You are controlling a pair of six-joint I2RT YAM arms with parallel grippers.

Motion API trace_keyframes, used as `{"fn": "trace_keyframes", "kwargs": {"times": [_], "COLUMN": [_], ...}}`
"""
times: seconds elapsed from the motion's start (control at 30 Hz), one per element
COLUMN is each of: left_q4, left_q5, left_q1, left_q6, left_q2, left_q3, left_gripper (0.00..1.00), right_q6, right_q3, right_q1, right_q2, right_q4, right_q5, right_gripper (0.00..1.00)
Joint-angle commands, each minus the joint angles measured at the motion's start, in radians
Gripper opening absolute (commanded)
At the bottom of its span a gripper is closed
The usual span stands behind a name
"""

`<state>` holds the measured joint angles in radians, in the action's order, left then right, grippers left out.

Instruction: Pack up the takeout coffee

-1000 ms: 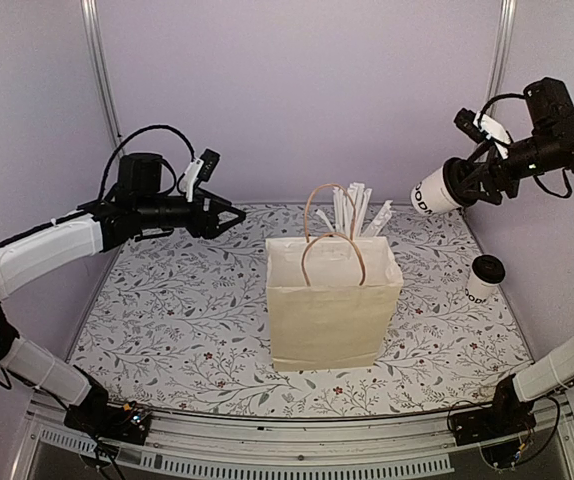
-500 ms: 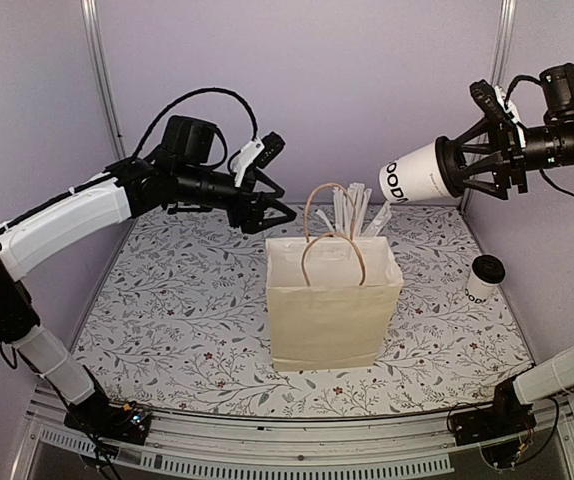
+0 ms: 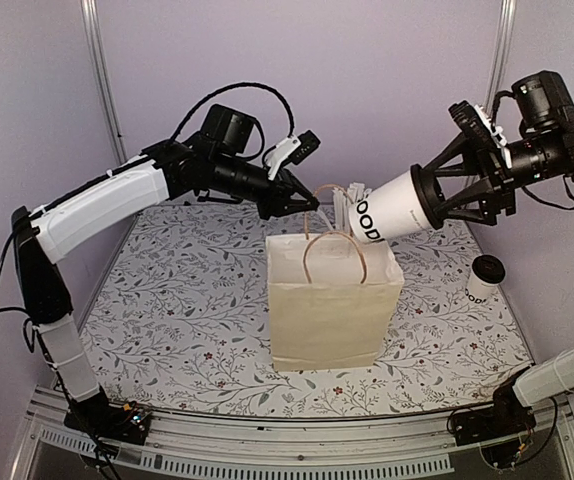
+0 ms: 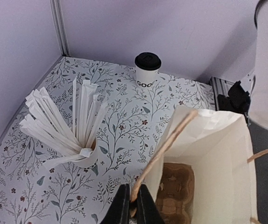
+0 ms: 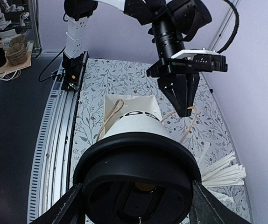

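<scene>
Lilac walls box in a floral-print surface [image 3: 187, 330], with a paper bag [image 3: 332, 320] standing open in the middle of it. The left gripper [image 4: 134, 211] has its jaws pinched shut on the bag's far handle [image 4: 164, 144], and it looks like it's holding the mouth open. The right gripper [image 3: 432, 198] has its jaws spread around the lid end of the takeout coffee [image 3: 387, 212], gripping it. The cup is up in the air, tipped almost on its side, base pointing at the bag's far right rim, not inside yet.

So the step in hand is the carry-over, right before the drop-in. The next move probably needs the cup turned upright and lowered straight onto the cardboard carrier [image 4: 173, 184] at the bottom.

Room's tight up top: both handles arch over the mouth, and the straw cup [image 4: 85, 156] is just behind the bag toward the far edge. A small lidded cup [image 3: 485, 277] sits by the right edge, well apart. There's plenty of bare surface left of the bag and on its near side.
</scene>
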<state>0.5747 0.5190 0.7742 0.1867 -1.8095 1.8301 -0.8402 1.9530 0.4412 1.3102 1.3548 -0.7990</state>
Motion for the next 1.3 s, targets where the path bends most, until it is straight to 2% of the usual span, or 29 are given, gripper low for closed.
{"fn": "trace_keyframes", "kwargs": {"times": [0.0, 0.17, 0.33, 0.73, 0.93, 0.97, 1.1, 1.27], "left_q4": [-0.014, -0.095, -0.203, -0.203, -0.276, -0.282, -0.266, -0.25], "left_q5": [0.064, 0.077, 0.016, -0.212, -0.202, -0.193, -0.197, -0.219], "left_q1": [0.005, 0.015, 0.047, 0.131, 0.148, 0.151, 0.166, 0.17], "left_q6": [-0.05, -0.142, -0.231, -0.454, -0.535, -0.539, -0.531, -0.483], "left_q2": [-0.017, 0.055, 0.153, 0.283, 0.361, 0.365, 0.377, 0.423], "left_q3": [0.044, -0.068, -0.207, -0.319, -0.428, -0.438, -0.435, -0.402], "left_gripper": [0.05, 0.02, 0.0, 0.0, 0.0, 0.03, 0.37, 0.57], "right_q6": [-0.01, 0.017, 0.028, 0.033, 0.04, 0.039, 0.043, 0.037], "right_q3": [-0.042, -0.029, 0.039, 0.1, 0.059, 0.049, 0.014, -0.06], "right_q1": [0.09, 0.179, 0.22, 0.497, 0.578, 0.586, 0.62, 0.66], "right_q2": [0.045, 0.125, 0.228, 0.348, 0.348, 0.345, 0.327, 0.264], "right_q4": [-0.019, -0.03, -0.009, 0.014, 0.014, 0.014, 0.014, 0.014], "right_q5": [0.1, 0.262, 0.312, 0.706, 0.793, 0.824, 0.868, 0.931], "right_gripper": [0.51, 0.48, 0.47, 0.47, 0.46, 0.46, 0.46, 0.46]}}
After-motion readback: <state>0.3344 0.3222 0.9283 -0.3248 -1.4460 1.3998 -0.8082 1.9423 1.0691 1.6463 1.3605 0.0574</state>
